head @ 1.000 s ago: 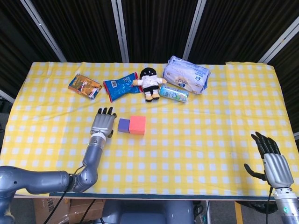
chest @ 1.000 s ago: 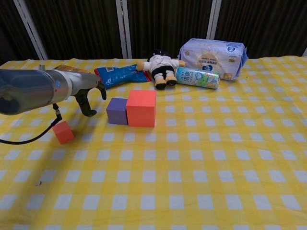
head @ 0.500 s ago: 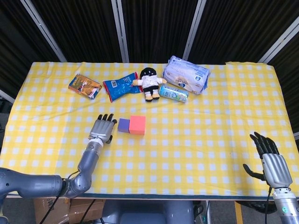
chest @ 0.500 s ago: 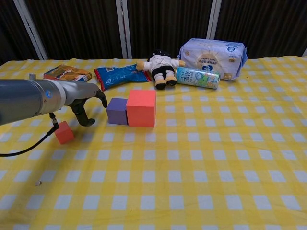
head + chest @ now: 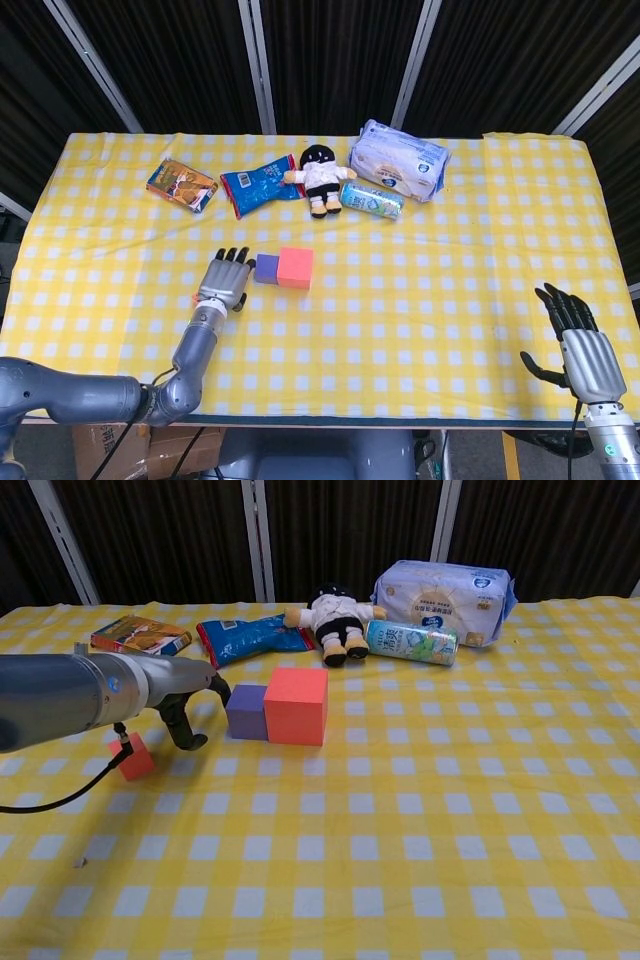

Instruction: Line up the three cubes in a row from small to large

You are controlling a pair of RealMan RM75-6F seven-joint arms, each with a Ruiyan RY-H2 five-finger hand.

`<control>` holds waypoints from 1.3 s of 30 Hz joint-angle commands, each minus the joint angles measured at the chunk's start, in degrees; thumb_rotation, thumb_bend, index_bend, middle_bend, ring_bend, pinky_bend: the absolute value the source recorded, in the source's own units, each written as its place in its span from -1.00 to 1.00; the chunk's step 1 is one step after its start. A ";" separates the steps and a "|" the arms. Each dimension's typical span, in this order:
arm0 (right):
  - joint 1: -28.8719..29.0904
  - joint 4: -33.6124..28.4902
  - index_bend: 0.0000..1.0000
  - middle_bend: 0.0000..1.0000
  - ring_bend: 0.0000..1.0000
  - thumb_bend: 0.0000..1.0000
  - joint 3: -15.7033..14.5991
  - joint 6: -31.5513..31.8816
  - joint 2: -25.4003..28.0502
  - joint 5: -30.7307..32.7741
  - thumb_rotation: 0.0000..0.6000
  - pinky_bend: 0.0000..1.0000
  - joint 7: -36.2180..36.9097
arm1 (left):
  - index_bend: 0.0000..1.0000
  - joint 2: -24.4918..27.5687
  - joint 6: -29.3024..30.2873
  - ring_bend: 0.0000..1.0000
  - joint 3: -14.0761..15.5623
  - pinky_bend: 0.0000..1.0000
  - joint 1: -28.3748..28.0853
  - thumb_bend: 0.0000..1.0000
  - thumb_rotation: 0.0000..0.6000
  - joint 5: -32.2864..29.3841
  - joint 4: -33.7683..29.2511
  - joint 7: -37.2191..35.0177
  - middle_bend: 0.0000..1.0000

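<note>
1. Left hand [image 5: 224, 281] sits palm-down low over the checked cloth [image 5: 420, 290], fingers [image 5: 186, 736] loosely spread and curved downward, gripping nothing.
2. Purple cube [image 5: 246, 711] is just past the fingertips on their right side (cannot tell if they touch); its far side is touching the big red cube [image 5: 295, 705].
3. Small red cube [image 5: 132, 756] sits apart from the row, behind the fingers near the wrist, beside the arm's cable (hidden under the hand in the head view).
4. Right hand [image 5: 582, 345] hovers over the near right table edge, fingers extended and apart, empty, well away from all cubes.
</note>
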 commanded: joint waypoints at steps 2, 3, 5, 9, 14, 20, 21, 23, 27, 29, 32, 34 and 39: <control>-0.02 0.09 -1.00 -1.00 -1.00 -0.31 -0.03 0.10 -0.05 -0.12 1.00 -1.00 -0.07 | -0.64 0.18 0.15 -1.00 0.15 -1.00 0.10 -0.01 1.00 0.33 -0.38 -0.40 -1.00; -0.03 0.11 -1.00 -1.00 -1.00 -0.31 -0.04 0.10 -0.06 -0.11 1.00 -1.00 -0.06 | -0.64 0.33 0.21 -1.00 0.14 -1.00 0.16 -0.01 1.00 0.42 -0.56 -0.56 -1.00; -0.02 0.08 -1.00 -1.00 -1.00 -0.31 -0.03 0.03 -0.05 -0.02 1.00 -1.00 0.07 | -0.64 0.96 0.36 -1.00 0.21 -1.00 0.39 -0.01 1.00 0.75 -1.29 -0.94 -1.00; -0.04 0.05 -1.00 -1.00 -1.00 -0.31 -0.02 0.07 0.01 0.01 1.00 -1.00 0.07 | -0.64 2.95 0.81 -1.00 0.30 -1.00 1.33 -0.13 1.00 1.70 -3.65 -2.29 -1.00; -0.10 0.14 -1.00 -1.00 -1.00 -0.31 0.01 0.20 -0.04 0.04 1.00 -1.00 0.06 | -0.64 8.06 2.56 -1.00 1.73 -1.00 4.22 -0.34 1.00 6.43 -9.50 -5.39 -1.00; -0.05 0.09 -1.00 -1.00 -1.00 -0.31 0.03 0.19 -0.11 0.03 1.00 -1.00 -0.20 | -0.57 13.80 6.32 -1.00 6.12 -1.00 9.05 -0.46 1.00 15.58 -14.96 -8.95 -1.00; -0.04 0.07 -1.00 -1.00 -1.00 -0.31 0.03 0.19 -0.14 0.01 1.00 -1.00 -0.32 | -0.53 14.61 7.46 -1.00 7.14 -1.00 10.25 -0.47 1.00 17.16 -16.00 -9.72 -1.00; -0.03 0.09 -1.00 -1.00 -1.00 -0.31 0.06 0.22 -0.20 0.02 1.00 -1.00 -0.46 | -0.49 15.59 9.02 -1.00 8.84 -1.00 12.16 -0.47 1.00 19.28 -17.11 -10.85 -1.00; -0.08 -0.05 -1.00 -1.00 -1.00 -0.31 -0.04 0.41 -0.41 -0.21 1.00 -1.00 -1.12 | -0.43 16.83 6.50 -1.00 12.58 -1.00 14.90 -0.47 1.00 22.97 -15.24 -13.67 -1.00; -0.10 -0.11 -1.00 -1.00 -1.00 -0.31 -0.01 0.50 -0.47 -0.19 1.00 -1.00 -1.28 | -0.43 17.27 4.47 -1.00 13.26 -1.00 15.09 -0.47 1.00 25.00 -14.00 -14.77 -1.00; -0.11 -0.12 -1.00 -1.00 -1.00 -0.31 -0.01 0.50 -0.55 -0.13 1.00 -1.00 -1.44 | -0.45 17.61 2.36 -1.00 14.45 -1.00 15.29 -0.47 1.00 28.97 -11.39 -15.59 -1.00; -0.14 -0.07 -1.00 -1.00 -1.00 -0.31 -0.02 0.57 -0.58 -0.18 1.00 -1.00 -1.44 | -0.47 17.56 1.66 -1.00 15.22 -1.00 15.45 -0.47 1.00 32.42 -9.37 -16.04 -1.00; -0.17 -0.01 -1.00 -1.00 -1.00 -0.31 0.00 0.59 -0.56 -0.11 1.00 -1.00 -1.37 | -0.49 16.81 0.45 -1.00 16.75 -1.00 15.76 -0.47 1.00 45.83 -1.33 -20.61 -1.00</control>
